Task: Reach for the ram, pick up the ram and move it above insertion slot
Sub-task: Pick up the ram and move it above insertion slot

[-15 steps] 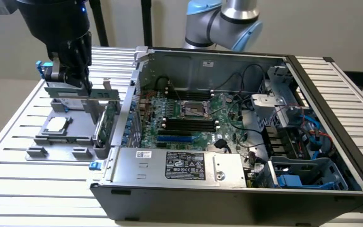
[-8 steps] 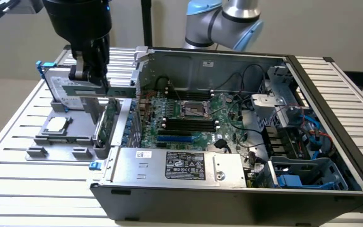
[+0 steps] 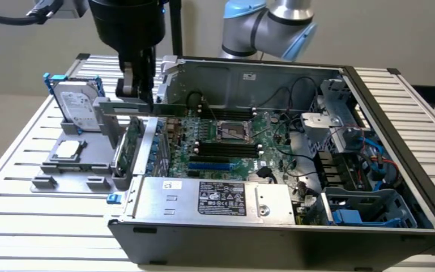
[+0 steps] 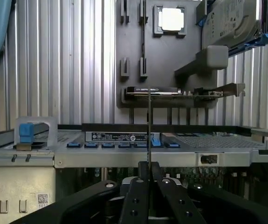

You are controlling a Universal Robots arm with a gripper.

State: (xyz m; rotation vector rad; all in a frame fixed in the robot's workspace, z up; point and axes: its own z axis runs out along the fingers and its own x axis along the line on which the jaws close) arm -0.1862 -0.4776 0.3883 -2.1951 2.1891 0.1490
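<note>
One stick: we see the ram [image 4: 149, 135] edge-on in the wrist view, a thin dark line rising from between the fingertips.
Gripper: our gripper [image 4: 149, 173] is clenched on the ram's edge, fingers pressed to both flat faces.
Where: in the exterior view the gripper [image 3: 136, 93] hangs by the open computer case [image 3: 399, 170], at that view's left wall, beside the grey parts tray [image 3: 70, 167]; the ram itself we cannot make out there.
Slots: the motherboard's dark memory slots [image 3: 225, 150] lie well apart, toward the case's middle.
Handling: we judge it light, stiff, brittle; chips and contacts are fragile.
Hold: we would pinch the bare board faces mid-length, away from the contact edge.
</note>
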